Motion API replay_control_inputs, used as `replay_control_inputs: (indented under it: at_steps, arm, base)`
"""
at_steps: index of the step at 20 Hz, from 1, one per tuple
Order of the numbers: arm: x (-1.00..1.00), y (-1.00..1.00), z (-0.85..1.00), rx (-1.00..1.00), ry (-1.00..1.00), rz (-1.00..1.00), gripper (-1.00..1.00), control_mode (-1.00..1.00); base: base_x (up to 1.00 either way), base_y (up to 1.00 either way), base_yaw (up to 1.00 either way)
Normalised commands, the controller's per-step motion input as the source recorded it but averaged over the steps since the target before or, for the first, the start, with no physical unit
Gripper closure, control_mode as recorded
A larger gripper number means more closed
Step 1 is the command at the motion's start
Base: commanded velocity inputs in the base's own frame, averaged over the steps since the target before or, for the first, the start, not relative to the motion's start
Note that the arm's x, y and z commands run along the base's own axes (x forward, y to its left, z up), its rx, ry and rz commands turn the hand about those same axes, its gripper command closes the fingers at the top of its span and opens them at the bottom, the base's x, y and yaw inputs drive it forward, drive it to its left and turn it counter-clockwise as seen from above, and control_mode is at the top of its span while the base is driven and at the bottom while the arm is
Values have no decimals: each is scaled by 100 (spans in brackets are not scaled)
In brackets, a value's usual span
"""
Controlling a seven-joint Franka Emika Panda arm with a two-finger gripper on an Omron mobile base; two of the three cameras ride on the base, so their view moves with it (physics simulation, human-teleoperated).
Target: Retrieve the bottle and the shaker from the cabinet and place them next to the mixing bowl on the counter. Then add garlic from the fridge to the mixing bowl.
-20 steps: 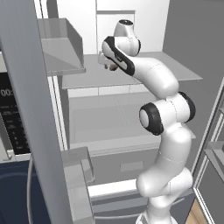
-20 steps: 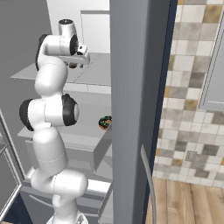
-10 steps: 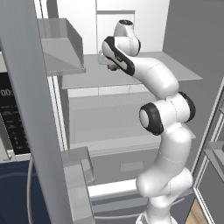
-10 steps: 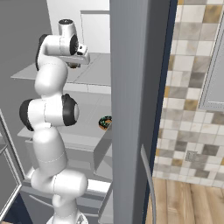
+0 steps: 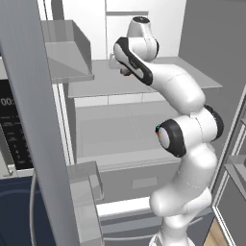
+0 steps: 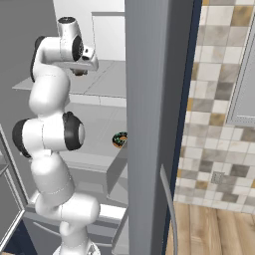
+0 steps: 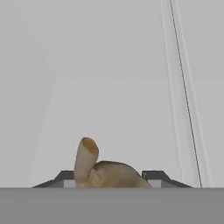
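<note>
Between the jaws, in the hand view, sat the garlic [image 7: 103,170]: a small tan to off-white bulb with a rounded, slightly lumpy body and a short tubular stem stub rising on one side, its cut end darker. Its surface read as matte and papery, darker brown in the folds. The gripper [image 7: 109,178] had its jaws drawn in close against both flanks of the bulb, holding it; the two dark fingertips [image 7: 65,176] showed flat and angular on either side.

Beneath the jaws lay the upper shelf [image 5: 144,79] of the fridge [image 5: 206,43], a flat, smooth, pale grey slab with straight edges. In the left base view the garlic [image 5: 126,72] appeared as a small brown spot at the gripper [image 5: 124,71], just above that shelf. Behind the jaws the fridge wall was white, with panel seams and a grey horizontal ledge.

Well below the jaws, on a lower shelf, rested a ring-shaped donut [image 6: 119,140] with dark frosting and coloured sprinkles. Beside the fridge stood its grey, smooth-faced door [image 6: 154,124].
</note>
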Motion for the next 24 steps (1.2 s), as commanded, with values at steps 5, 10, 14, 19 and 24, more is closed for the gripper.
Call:
replay_control_inputs:
  at_steps: [5, 10, 14, 19, 24]
  arm:
    - [-100, 0, 1, 0, -17, 0, 100, -100]
    - [-100, 0, 14, 0, -4, 0, 100, -100]
    - [-100, 0, 10, 3, 0, 3, 100, -100]
    - [-100, -1, 25, 6, 8, 5, 100, -100]
    - [-100, -14, 17, 6, 11, 0, 100, -100]
  base:
    - [0, 0, 0]
    - [0, 0, 0]
    - [0, 0, 0]
    - [0, 0, 0]
    - [0, 0, 0]
